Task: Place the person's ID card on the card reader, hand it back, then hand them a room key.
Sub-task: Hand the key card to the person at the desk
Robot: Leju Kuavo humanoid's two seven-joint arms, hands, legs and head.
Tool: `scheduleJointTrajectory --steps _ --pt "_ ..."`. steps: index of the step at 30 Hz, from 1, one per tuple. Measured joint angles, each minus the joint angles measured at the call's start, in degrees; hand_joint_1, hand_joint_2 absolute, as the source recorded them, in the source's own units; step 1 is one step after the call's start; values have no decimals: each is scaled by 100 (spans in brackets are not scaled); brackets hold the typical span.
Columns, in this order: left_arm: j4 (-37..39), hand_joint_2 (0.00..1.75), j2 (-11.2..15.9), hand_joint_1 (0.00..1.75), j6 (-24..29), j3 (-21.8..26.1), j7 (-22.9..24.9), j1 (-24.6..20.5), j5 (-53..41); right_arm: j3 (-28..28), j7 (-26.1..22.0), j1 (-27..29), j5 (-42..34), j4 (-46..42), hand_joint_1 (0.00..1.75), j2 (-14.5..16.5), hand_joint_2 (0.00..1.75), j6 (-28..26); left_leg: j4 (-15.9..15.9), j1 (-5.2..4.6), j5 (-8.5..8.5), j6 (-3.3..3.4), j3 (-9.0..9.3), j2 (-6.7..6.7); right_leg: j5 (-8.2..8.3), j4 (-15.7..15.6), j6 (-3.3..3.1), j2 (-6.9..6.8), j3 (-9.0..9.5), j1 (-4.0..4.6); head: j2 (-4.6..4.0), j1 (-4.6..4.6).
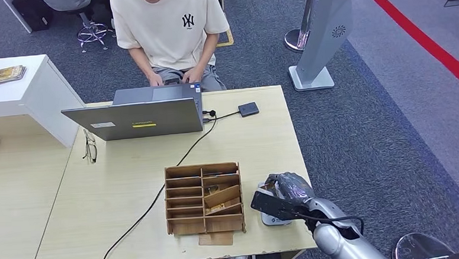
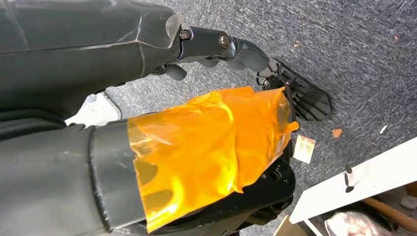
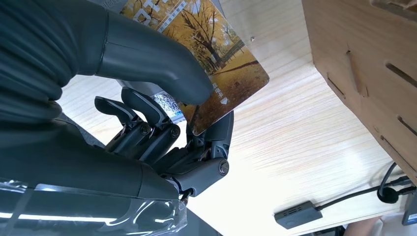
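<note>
My right hand [image 1: 286, 189] hovers low over the table's near right corner, just right of the wooden box [image 1: 204, 197]. Its thumb [image 3: 157, 64] and fingers pinch a card [image 3: 216, 54] printed with autumn trees. The card is tilted above the tabletop. A small black card reader [image 1: 248, 109] lies at the far side of the table, cabled to the laptop [image 1: 137, 113]; the same card reader [image 3: 297, 214] appears in the right wrist view. My left hand [image 2: 211, 142] hangs over the carpet, its thumb wrapped in orange tape, its fingers [image 2: 236, 46] apart and holding nothing.
A person [image 1: 171, 31] sits across the table with both hands in their lap. Glasses [image 1: 90, 148] lie left of the laptop. A black cable [image 1: 159, 195] crosses the table past the box. A white object [image 1: 272, 218] lies under my right hand. A white cabinet [image 1: 29, 86] stands at the left.
</note>
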Motion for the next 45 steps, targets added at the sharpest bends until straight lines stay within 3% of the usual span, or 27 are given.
scheduleJointTrajectory --steps 16,45 --pt "-1 0 2 0 2 -64 26 -1 84 127 -54 -404 -96 377 175 128 175 103 0 0 4 0 3 0 1 1 0 -1 2 0 0 0" --pt "-1 0 3 0 -1 -64 13 -1 92 276 -59 -648 -167 626 175 170 175 133 0 0 4 0 3 -1 1 1 0 -1 2 0 0 0"
